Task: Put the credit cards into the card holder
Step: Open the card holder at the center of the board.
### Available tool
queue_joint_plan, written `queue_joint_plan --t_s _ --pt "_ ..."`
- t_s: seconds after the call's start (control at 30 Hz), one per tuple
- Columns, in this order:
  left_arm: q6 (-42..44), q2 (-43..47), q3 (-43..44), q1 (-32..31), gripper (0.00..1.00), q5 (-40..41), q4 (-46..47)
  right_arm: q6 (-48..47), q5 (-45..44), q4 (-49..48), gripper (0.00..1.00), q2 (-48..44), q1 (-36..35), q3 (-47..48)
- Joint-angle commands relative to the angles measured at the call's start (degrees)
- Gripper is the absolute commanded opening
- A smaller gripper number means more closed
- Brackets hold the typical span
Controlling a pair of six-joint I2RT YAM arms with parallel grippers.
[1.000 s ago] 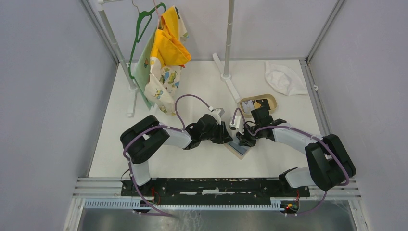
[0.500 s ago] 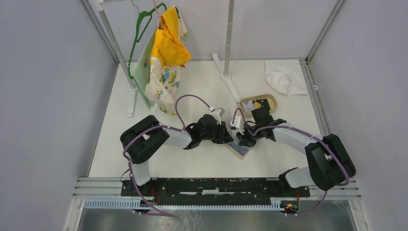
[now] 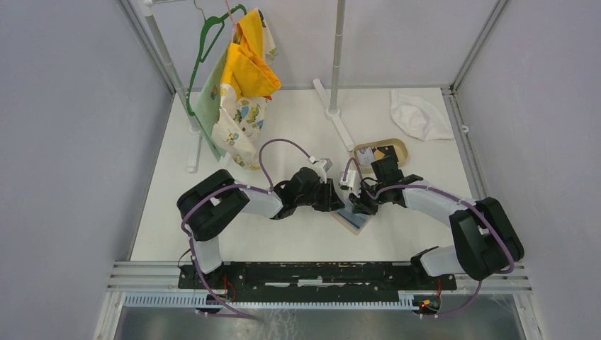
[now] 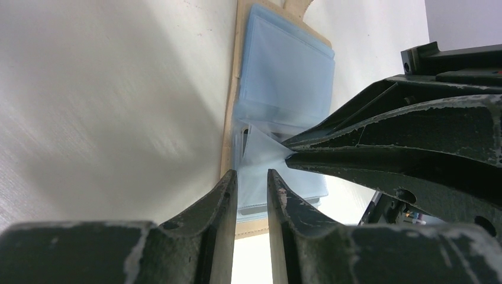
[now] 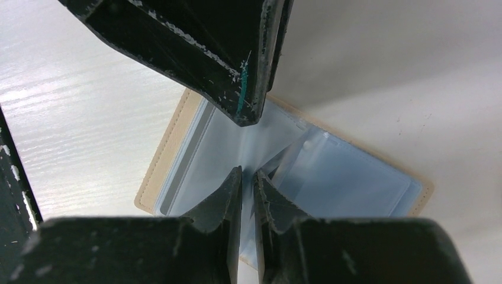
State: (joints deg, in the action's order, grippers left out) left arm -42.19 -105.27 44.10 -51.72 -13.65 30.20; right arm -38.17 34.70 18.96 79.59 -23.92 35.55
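Working on the card holder (image 5: 158, 171), lying open and flat on the tabletop (image 3: 298, 113), blue side up. Looks early in the job. Can spot some cards (image 3: 366, 158) in the tray (image 3: 406, 149), just beyond the card holder and a bit to the right, so not yet put away. Cannot see a card in either set of fingers. Seems to be at the step of opening a pocket first. Nipping a clear sleeve (image 4: 263, 148) with the right fingers (image 5: 228, 201), closed on it over the middle of the card holder and lifting it into a little tent. Holding the left fingers (image 4: 222, 201) close together with only a thin gap, over the card holder too, just beside the right fingers. Nothing sits in that gap. Left to do, at a guess: fetch each card from the tray, slide it into a pocket, then close the card holder.

Hard to make out: a grey stripe (image 5: 183, 165) inside one pocket at one end of the card holder, maybe a card, maybe only lining. Cannot count the cards in the tray, too small. Mostly hidden under both arms in the top view. Only a tan tab (image 4: 299, 7) poking out past the card holder's far edge, cut off by the frame.
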Motion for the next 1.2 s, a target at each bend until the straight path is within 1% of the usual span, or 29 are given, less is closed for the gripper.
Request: queue_joint_plan --t_s 0.0,0.13,0.4,0.67,1.0,1.17 --pt "-1.31 1.08 2.00 -0.04 0.31 -0.78 3.08 0.64 1.88 -0.24 0.17 -0.39 0.36 1.90" --pt "-1.15 1.61 2.14 -0.04 0.31 -0.53 3.00 1.14 2.92 -0.25 0.16 -0.65 1.03 2.07" --pt "-0.92 2.24 1.99 0.19 0.31 -0.29 2.54 1.61 5.42 0.13 0.09 -0.43 2.54 2.33" --pt "-1.72 1.17 2.84 0.40 0.31 -1.81 2.95 1.78 6.52 0.31 0.07 -0.07 3.36 2.43" --pt "-2.19 -0.28 3.56 0.40 0.27 -2.51 2.23 1.96 7.75 0.25 0.08 -0.13 4.07 2.51" --pt "-2.74 -1.33 4.47 0.42 0.21 -3.86 2.23 1.96 8.09 0.39 0.08 0.00 4.39 2.51"
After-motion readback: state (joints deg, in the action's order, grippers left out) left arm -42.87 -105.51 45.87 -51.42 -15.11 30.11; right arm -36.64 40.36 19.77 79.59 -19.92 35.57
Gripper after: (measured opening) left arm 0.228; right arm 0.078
